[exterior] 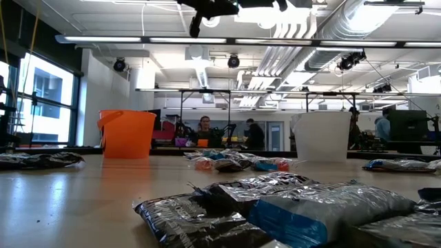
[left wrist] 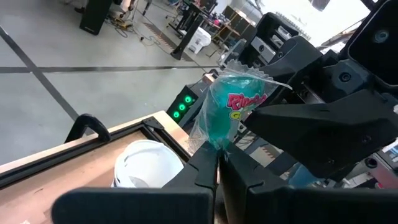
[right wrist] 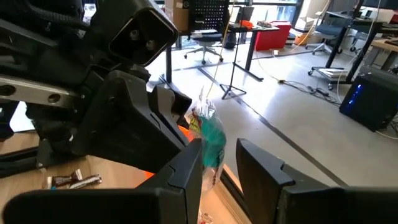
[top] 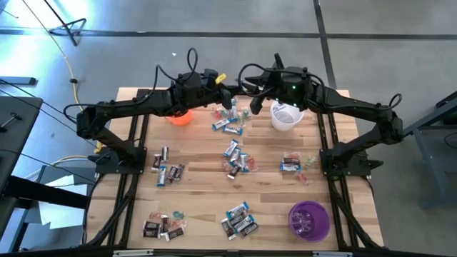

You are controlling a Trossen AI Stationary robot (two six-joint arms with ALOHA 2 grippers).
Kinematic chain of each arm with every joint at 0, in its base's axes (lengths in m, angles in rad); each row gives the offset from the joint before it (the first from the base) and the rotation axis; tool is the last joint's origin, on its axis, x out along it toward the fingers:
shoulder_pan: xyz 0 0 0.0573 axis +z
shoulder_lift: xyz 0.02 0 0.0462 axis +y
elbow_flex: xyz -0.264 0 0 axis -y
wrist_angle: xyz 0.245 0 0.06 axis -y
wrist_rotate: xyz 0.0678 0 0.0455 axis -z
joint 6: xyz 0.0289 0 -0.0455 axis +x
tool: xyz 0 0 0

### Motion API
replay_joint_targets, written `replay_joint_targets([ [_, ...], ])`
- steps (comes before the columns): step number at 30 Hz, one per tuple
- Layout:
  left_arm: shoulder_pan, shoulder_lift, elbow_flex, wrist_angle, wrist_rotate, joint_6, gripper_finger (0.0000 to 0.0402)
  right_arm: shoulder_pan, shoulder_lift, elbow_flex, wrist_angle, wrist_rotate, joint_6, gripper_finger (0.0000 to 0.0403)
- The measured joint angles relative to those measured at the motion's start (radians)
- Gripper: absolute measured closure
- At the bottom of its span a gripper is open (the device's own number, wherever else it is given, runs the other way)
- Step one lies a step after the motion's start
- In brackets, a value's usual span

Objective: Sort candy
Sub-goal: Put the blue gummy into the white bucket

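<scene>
Wooden plank table (top: 271, 207) from above, with both dark arms meeting at its far edge. We see the left gripper (top: 227, 95) and right gripper (top: 248, 93) nearly touching there, between an orange cup (top: 180, 116) and a white cup (top: 285, 117). A translucent purple cup (top: 309, 220) sits at the near right corner. Candy (top: 235, 160) lies in loose clusters of small crinkly wrapped pieces across the boards: blue-and-white, dark, a few pinkish.

Low view: shiny foil candy wrappers fill the foreground, dark and blue, crumpled and glossy. Orange cup on the left, white cup on the right, both tapered and upright on the tabletop. Both grippers are barely visible at the top edge. People sit at benches in the room behind.

Left wrist view: we see the left gripper's fingers (left wrist: 202, 168) clenched tight on the lower end of a teal candy (left wrist: 227, 115), a clear crinkled wrapper with red lettering and a jagged sealed edge, held up in the air. The right gripper's blocky dark body sits just beside it. The white cup shows below, round and hollow.

Right wrist view: the right gripper's two flat dark fingers (right wrist: 186, 171) stand apart, the teal candy between them against the one finger; whether they squeeze it, we cannot tell. The left gripper holds it from the far side.
</scene>
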Motion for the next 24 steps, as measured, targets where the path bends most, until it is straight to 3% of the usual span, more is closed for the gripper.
replay_joint_targets([
  [24, -0.016, 0.000, 0.000, 0.028, 0.007, -0.002, 0.0402, 0.001, 0.045, 0.000, 0.087, -0.069, 0.044, 0.0308],
])
